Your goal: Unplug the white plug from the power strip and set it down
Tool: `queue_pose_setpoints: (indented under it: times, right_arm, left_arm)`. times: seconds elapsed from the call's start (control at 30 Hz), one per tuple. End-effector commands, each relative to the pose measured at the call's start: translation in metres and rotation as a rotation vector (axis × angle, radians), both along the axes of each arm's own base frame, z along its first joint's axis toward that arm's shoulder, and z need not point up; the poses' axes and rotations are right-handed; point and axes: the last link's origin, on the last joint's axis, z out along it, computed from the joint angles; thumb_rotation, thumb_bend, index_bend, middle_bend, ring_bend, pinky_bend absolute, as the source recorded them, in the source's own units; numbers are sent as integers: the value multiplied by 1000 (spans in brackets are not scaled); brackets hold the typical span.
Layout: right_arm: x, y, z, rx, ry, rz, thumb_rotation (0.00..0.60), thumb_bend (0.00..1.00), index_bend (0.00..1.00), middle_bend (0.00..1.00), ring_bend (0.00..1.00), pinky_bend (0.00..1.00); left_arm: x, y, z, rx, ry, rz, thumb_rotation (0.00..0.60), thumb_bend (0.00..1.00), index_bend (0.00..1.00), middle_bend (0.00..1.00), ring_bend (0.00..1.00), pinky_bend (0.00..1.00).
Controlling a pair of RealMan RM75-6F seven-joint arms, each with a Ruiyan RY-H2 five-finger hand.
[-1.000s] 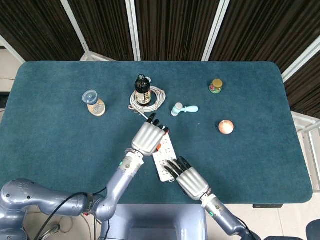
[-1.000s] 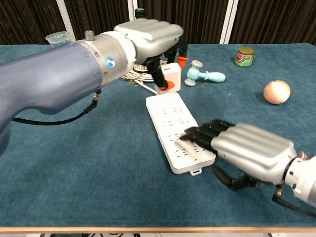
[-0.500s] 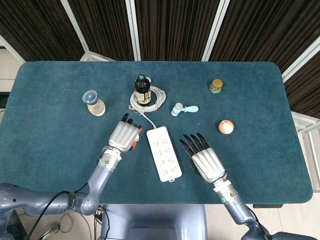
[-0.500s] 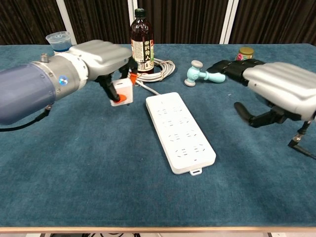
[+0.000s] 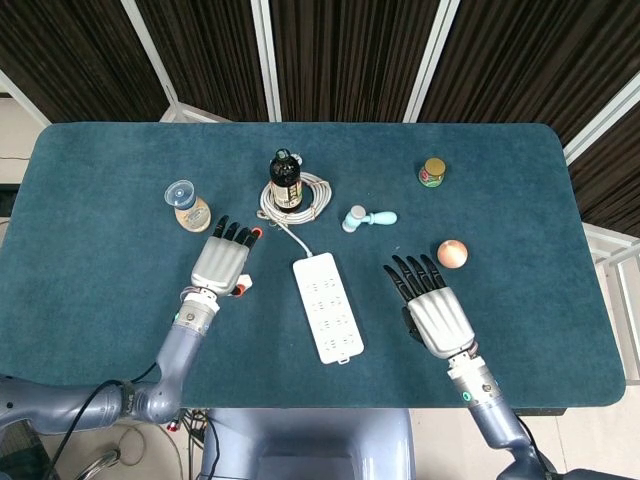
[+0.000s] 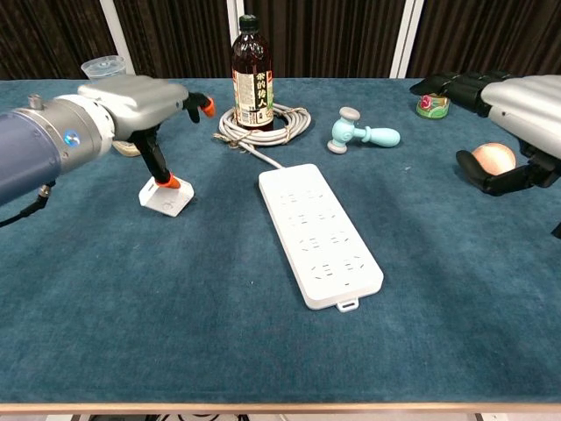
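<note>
The white power strip (image 5: 327, 307) (image 6: 320, 234) lies in the middle of the table with no plug in its sockets. The white plug (image 6: 166, 196) lies on the cloth to the strip's left; in the head view only its edge (image 5: 241, 288) shows from under my left hand. My left hand (image 5: 222, 262) (image 6: 131, 96) hovers over it with fingers spread, its orange-tipped thumb at the plug's top. My right hand (image 5: 432, 305) (image 6: 513, 96) is held flat and empty, off to the right of the strip.
A dark bottle (image 5: 285, 180) (image 6: 252, 74) stands inside a coiled white cable (image 5: 310, 196) (image 6: 279, 123) behind the strip. A teal toy hammer (image 5: 368, 217), a small jar (image 5: 432, 172), a peach ball (image 5: 452, 253) and a cup on a jar (image 5: 187, 204) sit around.
My left hand carried the plug left from the strip, lowered it onto the table and spread its fingers. My right hand lifted off the strip and moved right.
</note>
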Motion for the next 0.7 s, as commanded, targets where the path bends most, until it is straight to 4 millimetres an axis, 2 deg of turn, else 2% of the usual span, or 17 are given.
queue_pose_setpoints:
  times: [0.03,0.13,0.33,0.47,0.57,0.7]
  right_arm:
    - [-4,1,8,-24,3,-8,600,691,0,0,0,0]
    - [-14,3,21,-56,-3,-35,600,665,0,0,0,0]
    - [-46,16,54,-129,-28,-126,600,469,0,0,0,0]
    - [-72,30,76,-175,-45,-186,600,341,0,0,0,0]
    - [-90,40,92,-205,-43,-229,600,282,0,0,0,0]
    - [-112,55,112,-243,-52,-277,600,240,0,0,0,0]
  left_arm:
    - [0,-1,12,21,-24,-7,600,34,148,177,93,0]
    - [-4,-11,26,32,-55,-19,600,34,148,177,93,0]
    - [-29,-54,60,77,-138,-26,600,34,145,172,93,0]
    - [-63,-89,84,126,-161,13,600,26,92,116,46,0]
    - [-87,-111,99,148,-155,35,600,9,36,52,5,0]
    - [-121,-138,119,185,-117,53,600,0,3,14,0,0]
